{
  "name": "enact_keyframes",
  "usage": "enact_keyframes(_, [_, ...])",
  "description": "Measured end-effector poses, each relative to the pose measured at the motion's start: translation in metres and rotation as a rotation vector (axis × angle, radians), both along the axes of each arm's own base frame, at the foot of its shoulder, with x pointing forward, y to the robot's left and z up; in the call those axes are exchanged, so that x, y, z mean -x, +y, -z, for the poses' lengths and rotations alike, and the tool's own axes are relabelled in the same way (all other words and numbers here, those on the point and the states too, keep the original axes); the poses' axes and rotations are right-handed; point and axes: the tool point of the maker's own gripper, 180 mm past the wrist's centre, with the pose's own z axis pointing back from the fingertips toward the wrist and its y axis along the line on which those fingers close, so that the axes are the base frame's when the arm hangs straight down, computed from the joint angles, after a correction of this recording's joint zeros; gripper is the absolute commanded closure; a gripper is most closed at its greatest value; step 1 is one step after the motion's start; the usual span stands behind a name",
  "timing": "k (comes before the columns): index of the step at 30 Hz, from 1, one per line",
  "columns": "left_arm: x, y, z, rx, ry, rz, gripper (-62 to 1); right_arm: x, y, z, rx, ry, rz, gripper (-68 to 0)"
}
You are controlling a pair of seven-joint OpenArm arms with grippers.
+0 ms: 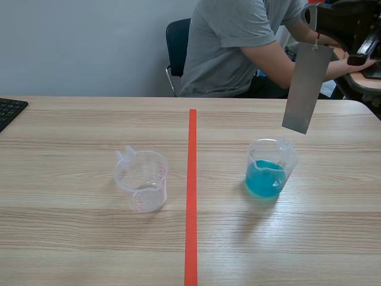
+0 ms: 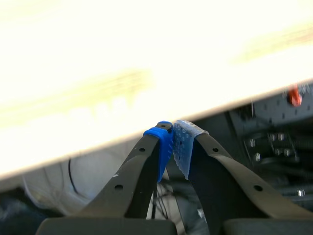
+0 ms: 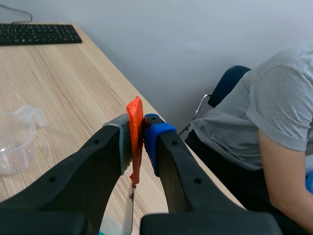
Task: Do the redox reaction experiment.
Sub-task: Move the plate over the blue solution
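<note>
A grey metal sheet (image 1: pixel 306 86) hangs tilted in the air, its lower corner just above and behind the clear cup of blue liquid (image 1: pixel 271 171) right of the tape line. The sheet dangles on a short link from an orange tag (image 3: pixel 135 110). My right gripper (image 1: pixel 314 24) (image 3: pixel 138 134) is raised high and shut on that tag; the top of the sheet (image 3: pixel 128 218) shows just under the fingers. An empty clear measuring cup (image 1: pixel 141 179) (image 3: pixel 14 142) stands left of the line. My left gripper (image 2: pixel 173 147) is shut on nothing, by the table's edge, out of the scene view.
A person in a grey shirt (image 1: pixel 238 47) (image 3: pixel 274 112) sits across the table on a blue chair. A black keyboard (image 1: pixel 9 110) (image 3: pixel 39 34) lies at the far left. The orange-red tape line (image 1: pixel 191 190) runs down the table's middle.
</note>
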Motion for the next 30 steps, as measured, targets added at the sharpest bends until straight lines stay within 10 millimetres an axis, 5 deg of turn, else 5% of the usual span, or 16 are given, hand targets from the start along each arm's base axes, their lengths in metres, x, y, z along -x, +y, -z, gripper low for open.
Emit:
enact_keyframes(9, [-0.070, -0.022, -0.041, 0.102, -0.159, 0.252, -4.5, -0.005, 0.010, 0.003, -0.030, -0.005, 0.000, -1.3])
enact_keyframes(19, [-0.118, -0.088, -0.081, 0.195, -0.276, 0.593, -4.5, -0.005, 0.010, 0.004, -0.030, -0.004, 0.000, -1.3])
enact_keyframes(30, [-0.147, -0.184, -0.094, 0.239, -0.388, 0.840, -4.4, 0.013, 0.025, 0.006, -0.008, -0.003, -0.051, -1.3])
